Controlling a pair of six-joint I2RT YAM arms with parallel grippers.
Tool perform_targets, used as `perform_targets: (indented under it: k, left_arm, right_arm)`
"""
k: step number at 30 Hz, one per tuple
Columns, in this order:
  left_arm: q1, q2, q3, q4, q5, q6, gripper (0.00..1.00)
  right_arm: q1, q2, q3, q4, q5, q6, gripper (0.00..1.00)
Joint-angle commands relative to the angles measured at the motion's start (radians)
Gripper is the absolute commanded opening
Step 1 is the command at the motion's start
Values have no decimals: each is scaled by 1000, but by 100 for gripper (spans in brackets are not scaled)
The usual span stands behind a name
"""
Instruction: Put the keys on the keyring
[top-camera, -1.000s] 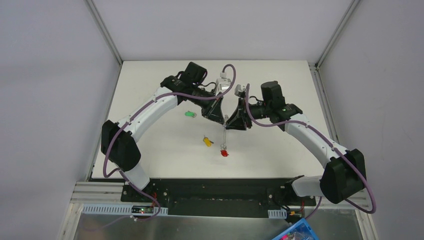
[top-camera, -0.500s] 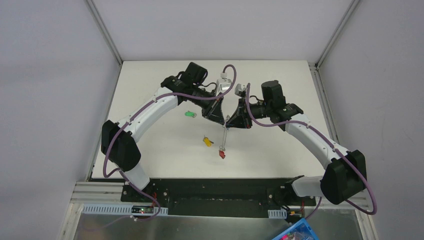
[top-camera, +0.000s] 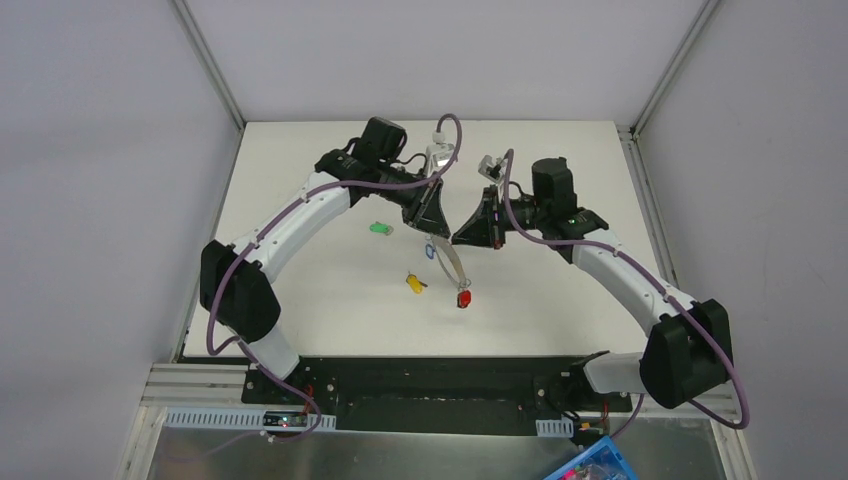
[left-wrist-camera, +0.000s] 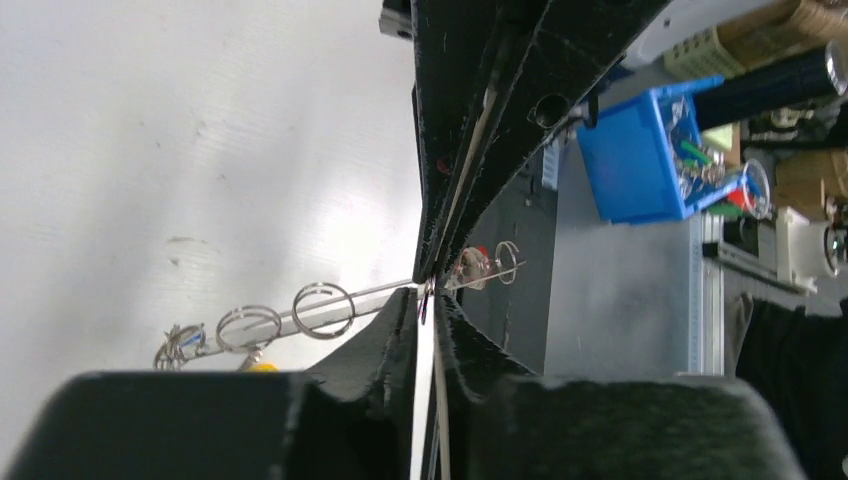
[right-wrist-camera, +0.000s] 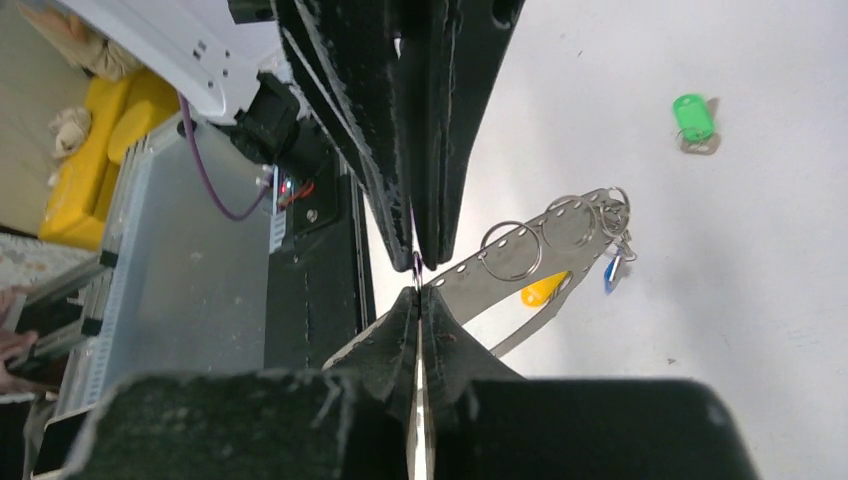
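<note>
The left arm (top-camera: 300, 215) and right arm (top-camera: 620, 275) arch inward from the near edge. The left gripper, slightly open, and right gripper, pinched shut, nearly touch.

Your keyring (top-camera: 450, 268) is a slim perforated metal strip, tilted. The blue key (right-wrist-camera: 612, 270) hangs at its far end and the red key (top-camera: 464, 298) at its near end. The yellow key (top-camera: 413, 284) lies just left of it, the green key (top-camera: 379, 228) farther left.

Key heads: green key (top-camera: 379, 228), yellow key (top-camera: 413, 284), red key (top-camera: 464, 298), blue key (top-camera: 430, 249). White table (top-camera: 300, 300); white arms (top-camera: 310, 210) with black joints (top-camera: 240, 290) and purple cables (top-camera: 455, 125). Silver perforated strip (right-wrist-camera: 465, 272), dotted with holes.
</note>
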Motion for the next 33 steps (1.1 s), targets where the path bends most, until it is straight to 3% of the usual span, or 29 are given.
perform_targets:
  k: [1,5,8,13,25,33]
  left_arm:
    - [48,-82,-54,247,75,-182,19]
    - [78,-150,-177,524,72,-340,34]
    - [78,-163,-205,567,68,-382,40]
    - [78,-168,-232,632,38,-428,42]
    - [78,-167,-265,695,48,-481,33]
    - [77,-152,-262,746,51,-530,18]
  right_arm:
    - [-46,-20,-41,368,-66,300,0]
    - [-68,-5,-76,562,-78,506,0]
    - [-79,17,-96,696,-80,625,0]
    - [-86,42,-133,891,-81,764,0]
    - [-117,50,-171,1016,-50,868,0]
    - [-122,56,-178,1018,-41,864,0]
